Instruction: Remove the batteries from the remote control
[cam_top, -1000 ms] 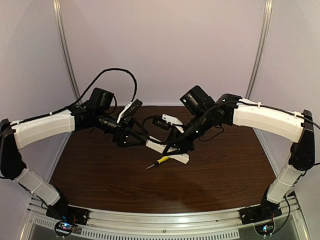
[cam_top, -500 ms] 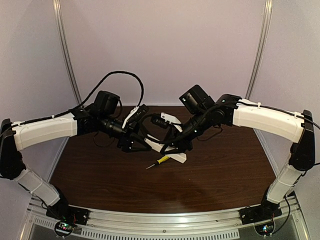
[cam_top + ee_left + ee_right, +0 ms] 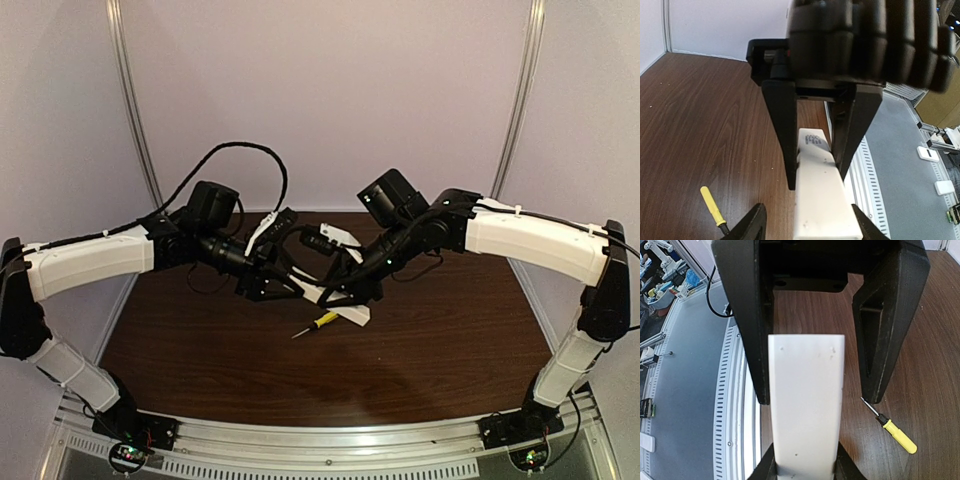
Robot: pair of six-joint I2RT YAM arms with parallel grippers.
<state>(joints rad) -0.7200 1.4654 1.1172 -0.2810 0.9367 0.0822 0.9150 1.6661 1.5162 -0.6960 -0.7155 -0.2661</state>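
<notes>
The white remote control (image 3: 355, 314) is held above the middle of the table between my two grippers. My right gripper (image 3: 345, 297) is shut on it: in the right wrist view (image 3: 805, 465) both fingers press the remote's (image 3: 805, 390) sides. My left gripper (image 3: 292, 290) is open and straddles the remote's other end. In the left wrist view (image 3: 807, 222) one finger lies against the remote (image 3: 820, 200) and the other stands apart. A small dark marking (image 3: 813, 139) shows near the remote's far end. The batteries are hidden.
A yellow-handled screwdriver (image 3: 320, 321) lies on the dark wooden table (image 3: 200, 350) just in front of the remote. It also shows in the left wrist view (image 3: 712, 205) and the right wrist view (image 3: 895, 432). A metal rail (image 3: 330, 440) runs along the near edge.
My left arm has moved right and brought its open gripper over the remote's left end. My right gripper has stayed shut on the remote, which shifted slightly.
</notes>
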